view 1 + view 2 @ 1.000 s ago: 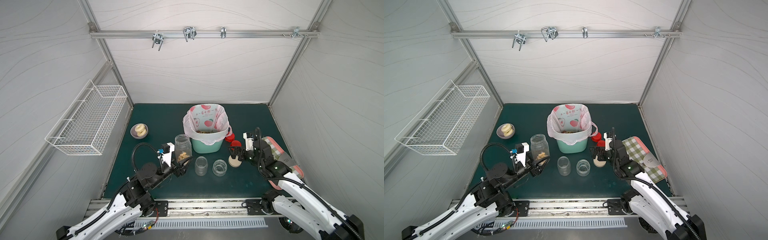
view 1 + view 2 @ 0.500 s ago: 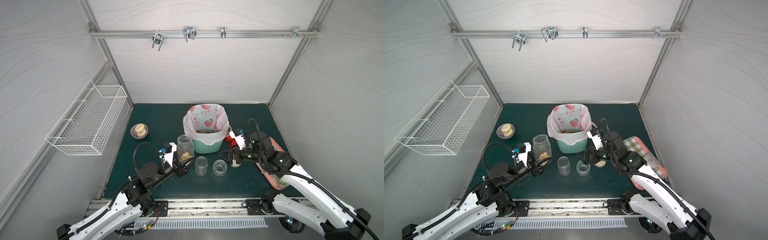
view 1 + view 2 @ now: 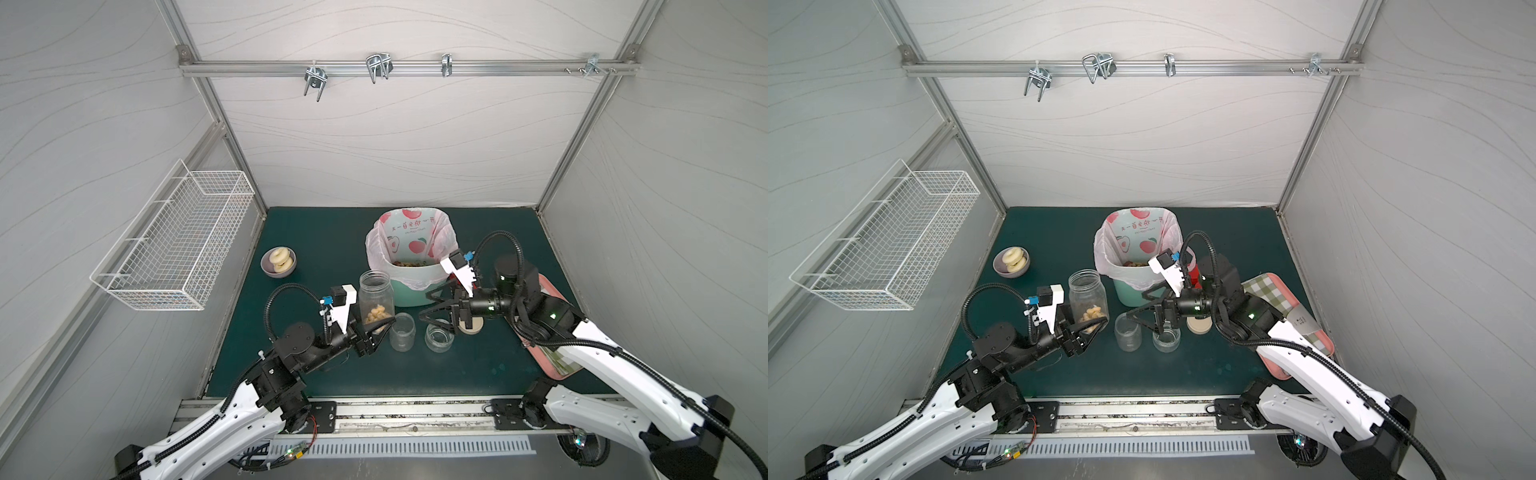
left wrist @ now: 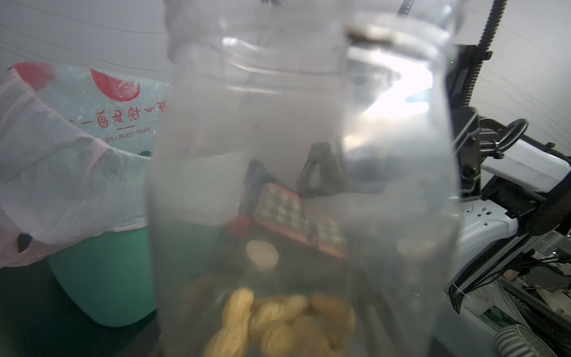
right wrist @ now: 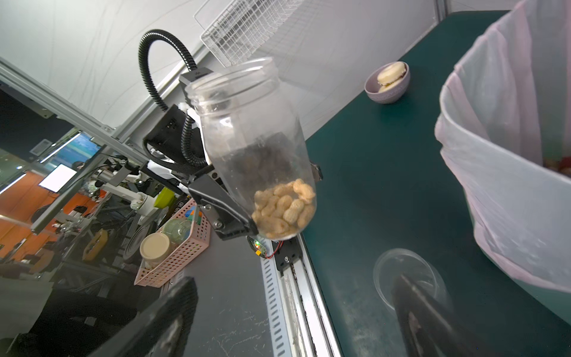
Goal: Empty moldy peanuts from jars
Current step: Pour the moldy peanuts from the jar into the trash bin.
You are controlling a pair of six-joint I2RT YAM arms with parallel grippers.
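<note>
Three clear jars stand lidless in both top views. My left gripper point(image 3: 380, 328) is shut on the tallest jar point(image 3: 376, 297) point(image 5: 253, 148), holding it nearly upright just left of the bin. Moldy peanuts point(image 5: 284, 207) point(image 4: 278, 321) fill that jar's bottom. An empty jar point(image 3: 402, 332) and a squat empty jar point(image 3: 439, 337) stand on the mat to its right. My right gripper point(image 3: 434, 309) point(image 5: 293, 309) is wide open and holds nothing; it hovers above those two jars, one finger point(image 5: 414, 303) over the squat one point(image 5: 404, 278).
The mint-green bin point(image 3: 415, 286) with a pink fruit-print bag stands behind the jars, with debris inside. A beige lid point(image 3: 469, 326) lies under my right wrist, red lids point(image 3: 1194, 274) by the bin. Bowl of pastries point(image 3: 278, 262) far left, wire basket point(image 3: 178, 241) on the wall, pink tray point(image 3: 1287, 299) right.
My right gripper has swung left, away from the beige lid, and now sits over the empty jars. The left gripper has carried its jar slightly toward the bin.
</note>
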